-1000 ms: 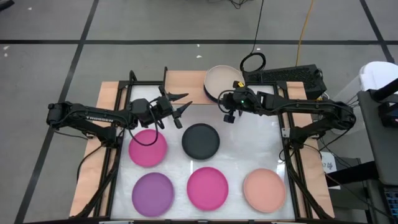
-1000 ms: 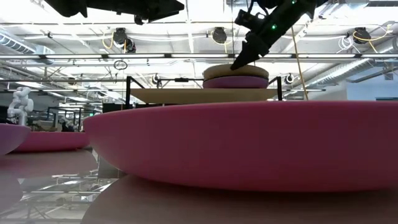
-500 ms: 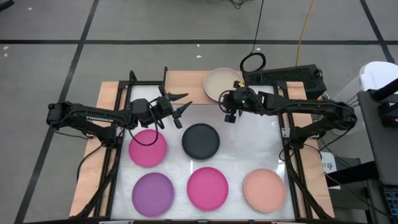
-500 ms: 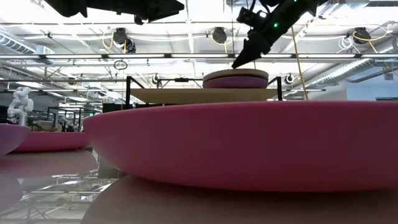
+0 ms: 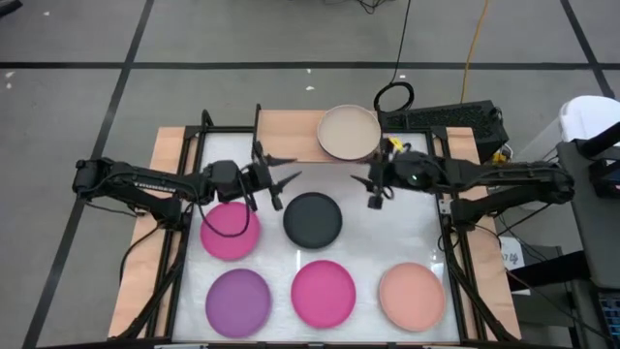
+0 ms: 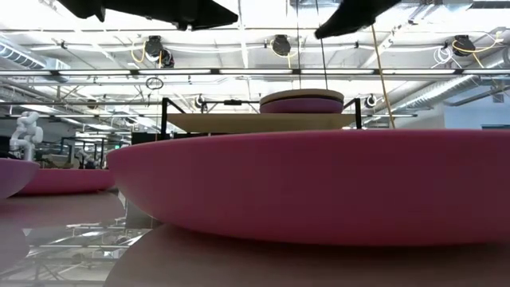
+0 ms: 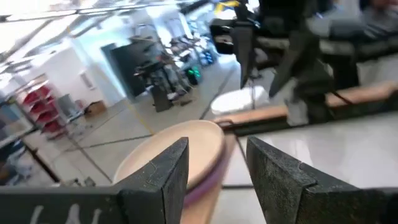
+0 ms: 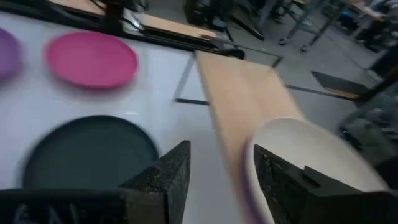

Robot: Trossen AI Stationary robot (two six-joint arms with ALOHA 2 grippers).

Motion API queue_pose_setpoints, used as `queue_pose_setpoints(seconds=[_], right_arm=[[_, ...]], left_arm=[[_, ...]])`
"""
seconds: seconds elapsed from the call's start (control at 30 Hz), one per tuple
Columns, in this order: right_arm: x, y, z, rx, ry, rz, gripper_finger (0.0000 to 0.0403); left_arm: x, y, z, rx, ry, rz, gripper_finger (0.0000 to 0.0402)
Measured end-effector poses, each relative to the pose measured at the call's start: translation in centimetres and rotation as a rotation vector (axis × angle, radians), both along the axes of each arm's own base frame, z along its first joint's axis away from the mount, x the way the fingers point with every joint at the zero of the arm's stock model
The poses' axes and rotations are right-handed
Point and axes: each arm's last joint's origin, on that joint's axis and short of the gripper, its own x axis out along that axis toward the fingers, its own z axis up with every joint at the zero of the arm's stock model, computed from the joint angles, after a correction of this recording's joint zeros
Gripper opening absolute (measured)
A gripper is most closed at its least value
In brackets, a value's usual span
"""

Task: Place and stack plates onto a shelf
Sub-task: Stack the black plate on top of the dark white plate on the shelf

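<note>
1. The surface [image 5: 387, 228], white-topped with wood edges, carries everything: 5 loose plates in front and the shelf [image 5: 291, 136] along its far edge.
2. The shelf is a light-wood board on thin black legs. Its right end holds a small stack, a beige plate [image 5: 349, 133] on top of a purple one whose edge shows in the low view [image 6: 302, 105]. The left half of the board is bare.
3. The loose plates lie flat and well apart. A magenta plate [image 5: 231, 231] and the dark grey plate [image 5: 313, 219] sit in the nearer-to-shelf row; a purple plate [image 5: 238, 301], a second magenta plate [image 5: 324, 293] and a salmon plate [image 5: 412, 297] sit in the front row.
4. The right gripper [image 5: 375, 197] hangs above the surface between the stack and the dark grey plate, holding nothing. Its wrist view shows the fingers [image 8: 163, 177] apart.
5. The left gripper [image 5: 281, 180] hovers just beside the magenta plate in the near row, also empty, with its fingers [image 7: 163, 171] apart.
6. Judging by their look, the plates are rigid, light and matte, so slip should be modest. Lying flat and shallow, each offers only its raised rim to hold, so 1 finger should go inside the lip and 1 outside. A plate held at 1 edge will likely tilt, and should be levelled before being set on the stack.
</note>
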Motion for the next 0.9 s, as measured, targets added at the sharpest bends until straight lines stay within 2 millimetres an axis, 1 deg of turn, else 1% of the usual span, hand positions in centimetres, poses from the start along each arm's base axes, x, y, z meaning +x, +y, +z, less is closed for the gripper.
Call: queue_pose_setpoints(seconds=[0.13, 0.27, 0.33, 0.4, 0.5, 0.6, 0.7, 0.8, 0.9], right_arm=[[-1.7, 1.6, -1.8, 0.063, -0.039, 0.034, 0.0156], [-3.4, 2.7, -3.6, 0.058, -0.081, -0.001, 0.0156], [-4.1, 3.2, -4.2, 0.048, -0.107, -0.012, 0.0155], [-4.8, 3.6, -4.5, 0.041, -0.143, -0.008, 0.0155], [-5.5, 4.0, -4.6, 0.04, -0.193, 0.017, 0.0155], [-6.0, 4.2, -4.6, 0.039, -0.203, 0.042, 0.0155], [-6.3, 4.4, -4.5, 0.041, -0.213, 0.058, 0.0155], [-6.3, 4.5, -4.5, 0.04, -0.21, 0.065, 0.0155], [-6.3, 4.5, -4.5, 0.039, -0.207, 0.065, 0.0155]], left_arm=[[0.0, -1.0, -0.5, 0.032, 0.059, -0.04, 0.0168], [0.1, -1.9, -0.8, 0.027, 0.129, -0.092, 0.0168], [0.5, -2.3, -0.7, -0.009, 0.189, -0.123, 0.0168], [1.1, -2.8, -1.0, -0.042, 0.3, -0.143, 0.0168], [1.4, -3.4, -1.7, -0.074, 0.544, -0.148, 0.0168], [1.7, -4.0, -1.5, -0.113, 0.676, -0.145, 0.0168], [2.3, -4.9, -2.8, -0.148, 0.789, -0.242, 0.0168], [2.7, -6.2, -4.4, -0.14, 0.88, -0.349, 0.0168], [3.2, -7.3, -6.1, -0.103, 0.956, -0.388, 0.0168]])
